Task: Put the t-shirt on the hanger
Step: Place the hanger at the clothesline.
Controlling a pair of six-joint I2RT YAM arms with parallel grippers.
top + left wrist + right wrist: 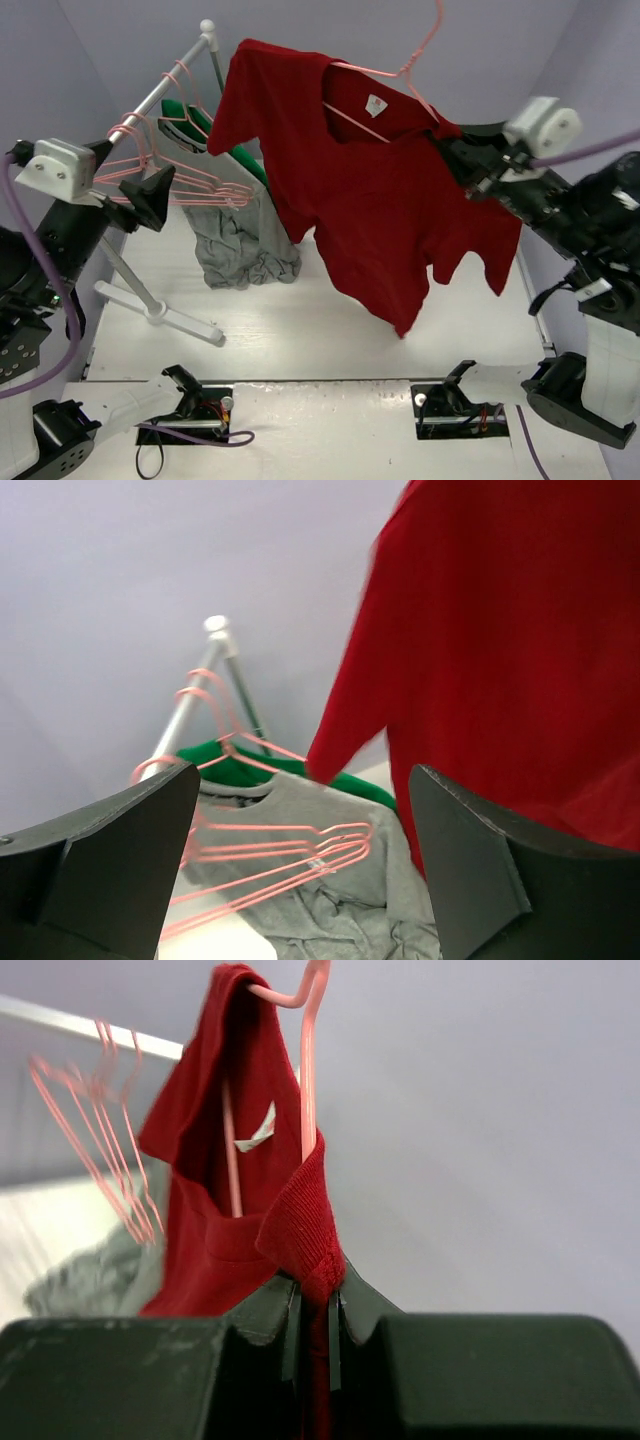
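Note:
The dark red t-shirt hangs in the air above the table, draped over a pink wire hanger whose hook rises above the collar. My right gripper is shut on the shirt's collar edge at the right; in the right wrist view the jaws pinch the ribbed collar with the hanger wire rising beside it. My left gripper is open and empty at the left, near the rack's hangers. In the left wrist view the red shirt fills the right side.
A metal clothes rack stands at the back left, carrying several empty pink hangers, a grey t-shirt and a green garment. Its foot rests on the white table. Grey walls enclose the back and sides.

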